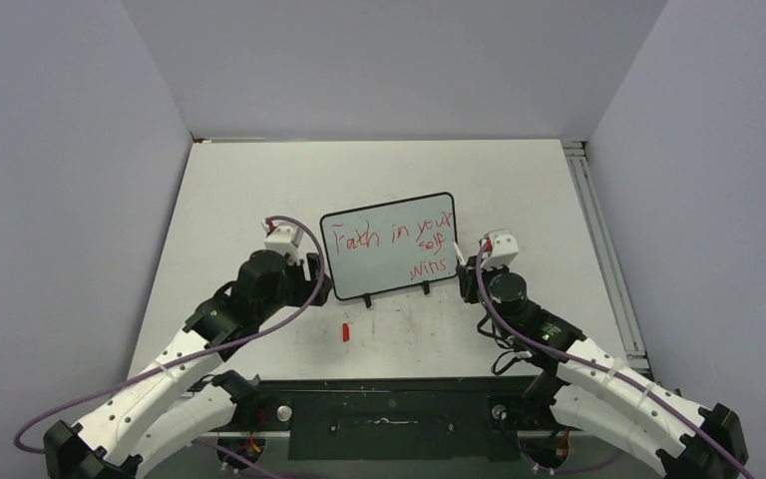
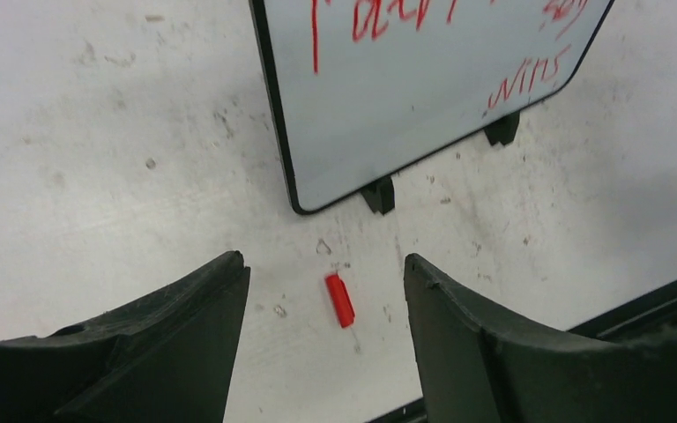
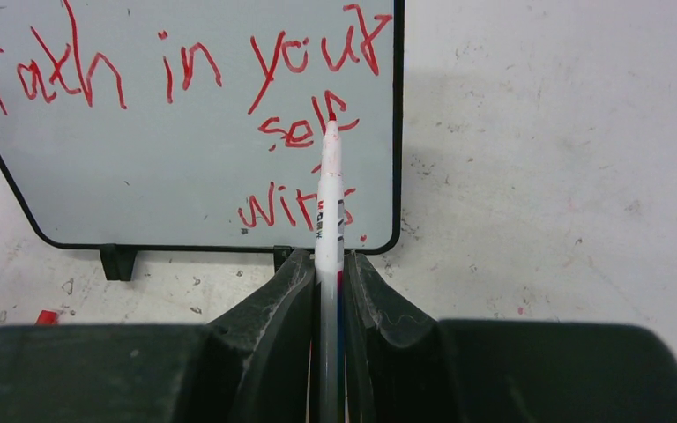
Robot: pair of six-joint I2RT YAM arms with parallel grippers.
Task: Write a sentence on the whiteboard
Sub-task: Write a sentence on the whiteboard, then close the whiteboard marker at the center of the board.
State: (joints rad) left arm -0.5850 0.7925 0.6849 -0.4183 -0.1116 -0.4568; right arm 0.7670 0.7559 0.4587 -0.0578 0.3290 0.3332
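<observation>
Nearest the camera, the right arm's (image 1: pixel 598 374) jaws are clamped narrow on the lower barrel of a slim white marker (image 3: pixel 329 203), whose red tip points up at the board. The left arm's (image 1: pixel 175 359) jaws stand wide and hold nothing, hovering over the scuffed bench (image 1: pixel 239 200) with a small red cap (image 2: pixel 339 300) lying loose below them. Just beyond the cap, the whiteboard (image 1: pixel 389 244) stands at mid-bench on two small black feet (image 2: pixel 379 194), between the two wrists. The sentence (image 3: pixel 185 70) slants across it in thin red strokes that read roughly "Faith in your self wins". From the wrist view the tip lies over the word "self", though it is hard to say whether it touches the surface. The board looks light and stiff with a slick face, so it would likely skid or tip back on those feet under any firm push of the pen. It seems best steadied by its thin black frame at the left edge, clear of the wet-looking ink, which would smear under a pad. The marker looks light, rigid and smooth-barrelled. A grip this low leaves a long free end, so side pressure could twist it between the jaws.
</observation>
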